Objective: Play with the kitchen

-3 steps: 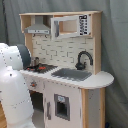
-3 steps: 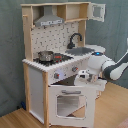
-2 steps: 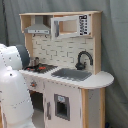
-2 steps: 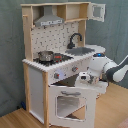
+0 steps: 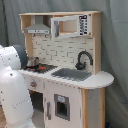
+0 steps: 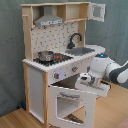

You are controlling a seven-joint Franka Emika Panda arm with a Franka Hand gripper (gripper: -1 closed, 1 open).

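Observation:
The kitchen is a tall white and light-wood toy set, seen in both exterior views. It has a black faucet, a grey sink, a grey range hood and knobs. In the second exterior view its windowed oven door hangs open, swung outward from its left side. My gripper sits right at the door's upper edge, on its right side. In the first exterior view my white arm fills the left foreground and hides the gripper.
A small metal pot stands on the stove. An upper cabinet door at the top right stands open. Grey curtain hangs behind the kitchen, and wooden floor lies in front of it.
The oven door has swung further outward. My gripper has moved out with the door's top edge, away from the kitchen front.

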